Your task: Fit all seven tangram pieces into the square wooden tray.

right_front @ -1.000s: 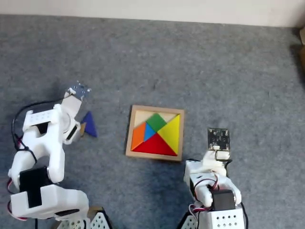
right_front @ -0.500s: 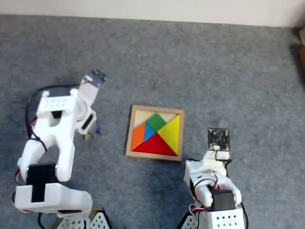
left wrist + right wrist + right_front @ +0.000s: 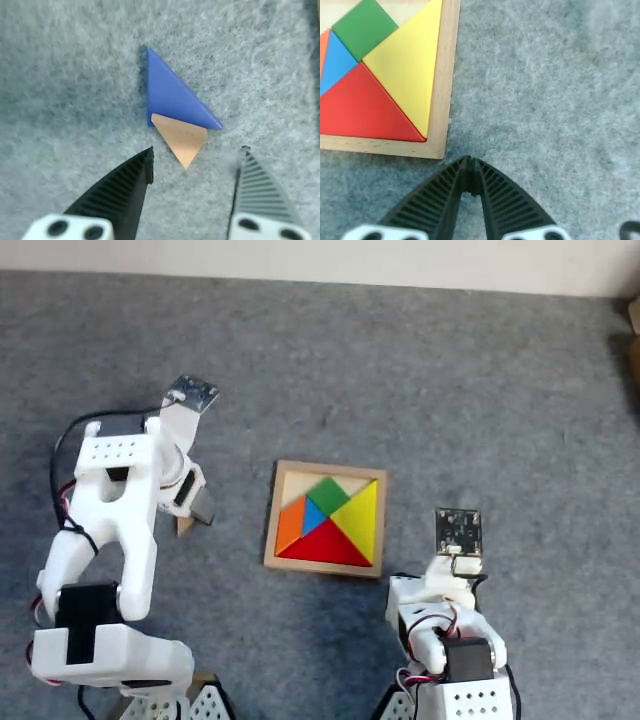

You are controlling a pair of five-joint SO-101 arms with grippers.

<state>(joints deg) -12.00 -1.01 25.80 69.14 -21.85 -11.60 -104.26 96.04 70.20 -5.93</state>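
Left wrist view shows your left gripper (image 3: pixel 197 149) spread wide and holding nothing, both fingertips above the grey carpet (image 3: pixel 60 75). Just ahead of the tips, in line with the gap between them, the tan triangle (image 3: pixel 181 137) lies flat with one corner pointing back at the gripper. The dark blue triangle (image 3: pixel 172 97) touches its far edge. It is also flat, and it reaches further out from the gripper on the black finger's (image 3: pixel 125 190) side.

Your right gripper (image 3: pixel 469 161) is clenched on itself, tips pressed together with nothing between them. One corner of the tray (image 3: pixel 445 100) sits just ahead of those tips. The yellow triangle (image 3: pixel 410 65) and red triangle (image 3: pixel 360 107) are the pieces nearest that gripper. The green square (image 3: pixel 364 27) and light blue triangle (image 3: pixel 335 60) sit beyond them.

From the high view, you can see the tray between the two arms, apart from both grippers. An orange piece (image 3: pixel 289 525) lies on its left-gripper side, and bare wood (image 3: pixel 298 483) shows in the corner farthest from your right gripper.
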